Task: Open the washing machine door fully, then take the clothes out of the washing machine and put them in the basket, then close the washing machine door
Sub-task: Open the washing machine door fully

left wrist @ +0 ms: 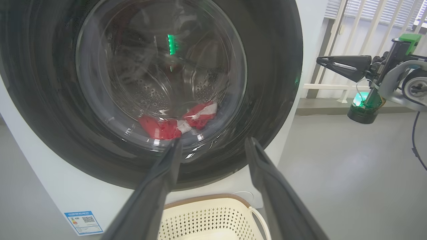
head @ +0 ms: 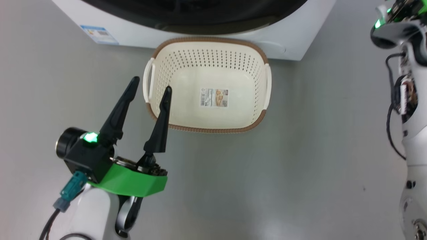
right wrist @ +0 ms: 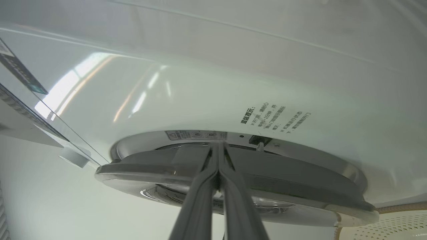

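At the lower left of the head view, the left gripper [head: 151, 84] is held level well above the floor [head: 300, 166]. Its fingers are spread with nothing between them, I think so that it can reach in once the way is free. Just beyond it the basket [head: 200, 63] stands empty on the floor, close against the foot of the washing machine [head: 293, 36], so the clothes [left wrist: 160, 128] need only a short way down. Behind the basket, the door [left wrist: 273, 83] looks shut or nearly so. The clothes lie at the bottom of the drum [left wrist: 150, 90] behind the glass [left wrist: 200, 40], beyond the left fingers and out of their reach. At the machine's right side, the right gripper [left wrist: 319, 60] has its fingers pressed together and pointing at the door's edge, probably to pull it open. Whether they touch it I cannot tell.
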Tool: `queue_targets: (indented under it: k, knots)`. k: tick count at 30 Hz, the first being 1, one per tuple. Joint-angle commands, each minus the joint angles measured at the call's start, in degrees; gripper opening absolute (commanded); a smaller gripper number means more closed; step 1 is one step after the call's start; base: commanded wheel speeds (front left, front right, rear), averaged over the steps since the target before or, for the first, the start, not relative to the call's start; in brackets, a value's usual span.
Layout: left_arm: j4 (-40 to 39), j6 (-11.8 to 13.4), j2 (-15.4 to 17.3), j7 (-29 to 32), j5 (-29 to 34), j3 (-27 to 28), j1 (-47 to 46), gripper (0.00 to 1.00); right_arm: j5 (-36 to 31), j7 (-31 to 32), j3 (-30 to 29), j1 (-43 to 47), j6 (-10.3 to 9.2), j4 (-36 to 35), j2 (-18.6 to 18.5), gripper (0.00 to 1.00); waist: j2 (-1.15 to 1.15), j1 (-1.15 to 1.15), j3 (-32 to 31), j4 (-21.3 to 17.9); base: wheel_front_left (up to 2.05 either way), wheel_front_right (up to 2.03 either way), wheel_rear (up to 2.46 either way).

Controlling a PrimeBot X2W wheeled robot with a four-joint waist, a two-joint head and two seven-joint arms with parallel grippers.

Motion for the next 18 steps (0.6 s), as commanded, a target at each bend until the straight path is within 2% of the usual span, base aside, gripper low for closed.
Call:
queue_targets:
  k: [1,18]
  knots:
    - [-1.8,-0.1,1.0,-0.4,-0.4,1.4,-1.3,1.00,0.1,1.1,0.3,-2.4,0.03,-0.7,0.3,0.00,0.00,0.00,2.7,1.3,0.00,0.00,0.00]
    - [-1.5,-0.4,0.2,-0.7,-0.3,-0.1,-2.8,1.00,-2.0,11.7,2.3,-13.3,0.03,5.3,-0.7,0.00,0.00,0.00,6.6,2.8,0.00,0.00,0.00]
